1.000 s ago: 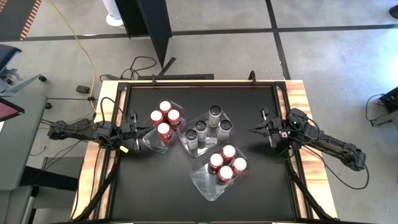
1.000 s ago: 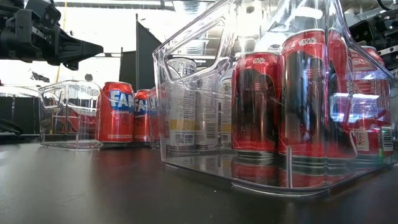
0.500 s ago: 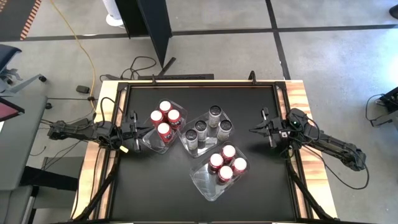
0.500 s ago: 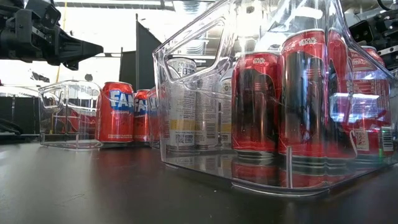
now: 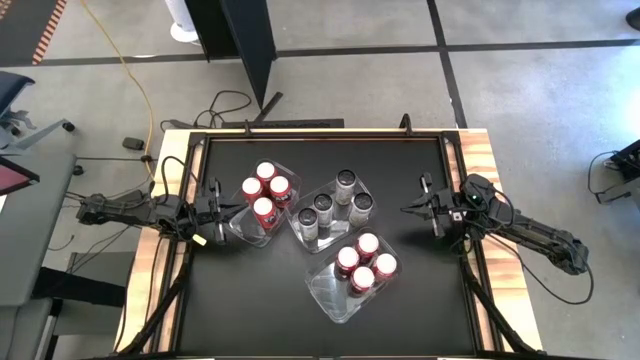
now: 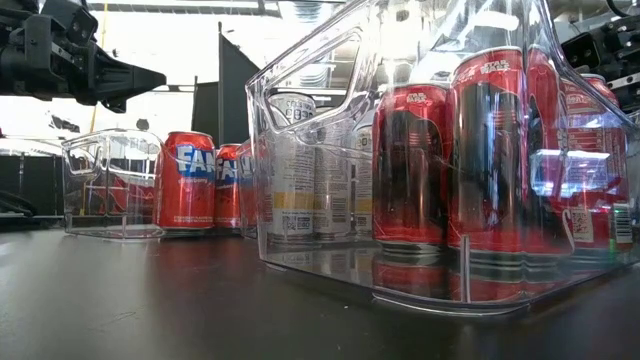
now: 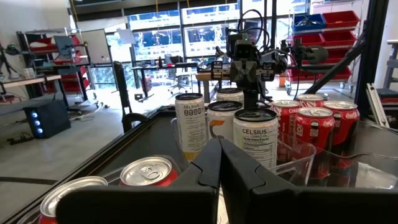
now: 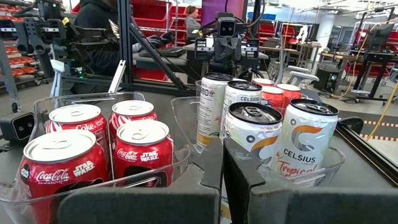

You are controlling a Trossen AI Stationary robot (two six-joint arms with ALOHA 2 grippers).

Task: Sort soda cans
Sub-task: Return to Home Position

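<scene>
We see three clear trays [image 5: 322,288] mid-tabletop [image 5: 250,310]: red cans [image 5: 266,192] at 10 o'clock, white cans [image 5: 333,207] central, red cans [image 5: 364,262] at 5 o'clock. Left hand [image 5: 224,208] at 9 o'clock, right hand [image 5: 410,208] at 3 o'clock, both pinched closed, holding nothing.

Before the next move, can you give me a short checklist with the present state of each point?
1. Red cans grouped in the left tray: ok.
2. Silver cans alone in the middle tray: ok.
3. Second red group in the near tray: ok.
4. Loose cans outside trays: none seen, ok.
5. Left gripper shut, empty, beside the left tray: ok.
6. Right gripper shut, empty, clear of trays: ok.
</scene>
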